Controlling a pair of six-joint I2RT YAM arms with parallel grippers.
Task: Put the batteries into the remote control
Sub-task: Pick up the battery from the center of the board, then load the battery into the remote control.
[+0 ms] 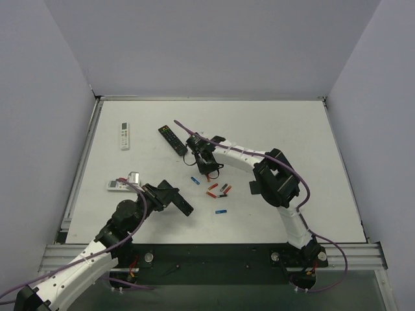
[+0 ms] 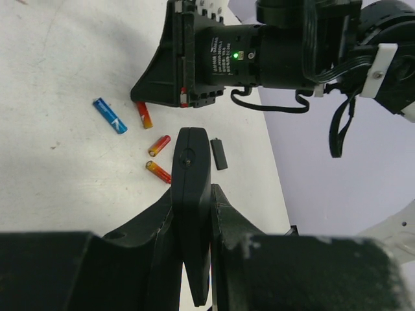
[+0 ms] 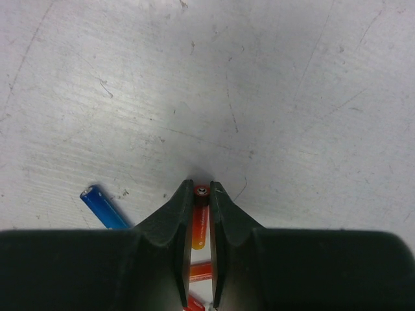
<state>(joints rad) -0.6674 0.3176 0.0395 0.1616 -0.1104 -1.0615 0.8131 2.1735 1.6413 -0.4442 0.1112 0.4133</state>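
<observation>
Near the left arm's end, the slim black remote control (image 2: pixel 192 162) was gripped edge-on by the left tool (image 2: pixel 193 197), its fingers clamped on both broad faces and its free end pointed toward the scattered batteries (image 1: pixel 212 194). At mid-desk, the right tool (image 3: pixel 201 189) was closed on a red-orange battery (image 3: pixel 200 227), whose capped end was seen between the fingertips, just over the desk (image 1: pixel 272 129). A blue battery (image 3: pixel 102 206) was seen lying just beside that tool. Farther back, a black buttoned remote (image 1: pixel 172 139) and a white remote (image 1: pixel 125 136) were seen; a second white remote (image 1: pixel 118 185) lay near the left arm.
</observation>
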